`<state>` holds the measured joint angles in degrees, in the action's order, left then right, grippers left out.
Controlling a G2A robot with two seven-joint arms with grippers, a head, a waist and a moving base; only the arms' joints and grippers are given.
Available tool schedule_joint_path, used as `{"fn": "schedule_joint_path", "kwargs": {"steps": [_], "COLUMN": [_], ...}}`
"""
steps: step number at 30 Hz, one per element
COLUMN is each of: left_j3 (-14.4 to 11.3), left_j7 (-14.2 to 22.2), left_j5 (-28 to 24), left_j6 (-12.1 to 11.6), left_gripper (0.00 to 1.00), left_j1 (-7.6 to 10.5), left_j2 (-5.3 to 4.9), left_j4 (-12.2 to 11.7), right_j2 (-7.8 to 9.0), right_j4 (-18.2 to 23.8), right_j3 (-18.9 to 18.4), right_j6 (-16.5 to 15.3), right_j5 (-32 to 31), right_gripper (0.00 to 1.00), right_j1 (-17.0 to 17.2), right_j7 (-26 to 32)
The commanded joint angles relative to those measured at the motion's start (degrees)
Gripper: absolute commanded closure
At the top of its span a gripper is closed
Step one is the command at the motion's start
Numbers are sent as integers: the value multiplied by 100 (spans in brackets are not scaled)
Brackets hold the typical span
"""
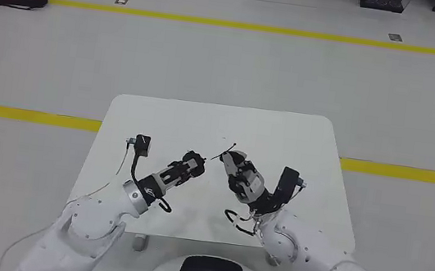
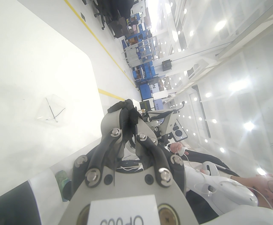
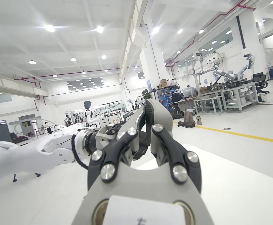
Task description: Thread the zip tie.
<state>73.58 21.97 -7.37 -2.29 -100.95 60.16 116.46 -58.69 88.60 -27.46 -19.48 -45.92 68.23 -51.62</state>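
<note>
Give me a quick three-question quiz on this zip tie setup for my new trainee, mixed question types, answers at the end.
1. True or false: the grey-and-black left gripper is shut.
2. In the top view, the thin black plastic zip tie shows: A) on the floor; B) over the white rounded-corner table, by the matching right gripper's tip; C) at the table's near edge.
3. Fill in: the two grippers point ___ each other.
Key: 1 true; 2 B; 3 toward.

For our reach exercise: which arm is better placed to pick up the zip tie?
Right, probably. In the top view the right tool already holds the zip tie above the table, while the left tool is farther away.
</note>
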Motion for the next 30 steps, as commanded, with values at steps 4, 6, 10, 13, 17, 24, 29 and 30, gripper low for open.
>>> {"fn": "schedule_joint_path", "kwargs": {"steps": [4, 6, 10, 13, 17, 24, 29, 30], "left_j3": [0, 0, 0, 0, 0, 0, 0, 0], "left_j7": [0, 0, 0, 0, 0, 0, 0, 0], "left_j5": [0, 0, 0, 0, 0, 0, 0, 0], "left_j6": [0, 0, 0, 0, 0, 0, 0, 0], "left_gripper": [100, 100, 100, 100, 100, 100, 100, 100], "left_j1": [0, 0, 0, 0, 0, 0, 0, 0], "left_j2": [0, 0, 0, 0, 0, 0, 0, 0], "left_j4": [0, 0, 0, 0, 0, 0, 0, 0], "right_j2": [-85, -112, -157, -186, -217, -255, -279, -282], "right_j4": [-134, -166, -227, -260, -290, -303, -317, -320], "right_j3": [28, 35, 58, 60, 57, 67, 64, 62], "right_j6": [0, 0, 0, 0, 0, 0, 0, 0], "right_j5": [-36, -40, -21, 0, 13, 9, 10, 8], "right_gripper": [100, 100, 100, 100, 100, 100, 100, 100], "right_j1": [-50, -60, -80, -88, -87, -96, -99, -98], "right_j7": [-33, -38, -22, -10, 6, 63, 116, 118]}}
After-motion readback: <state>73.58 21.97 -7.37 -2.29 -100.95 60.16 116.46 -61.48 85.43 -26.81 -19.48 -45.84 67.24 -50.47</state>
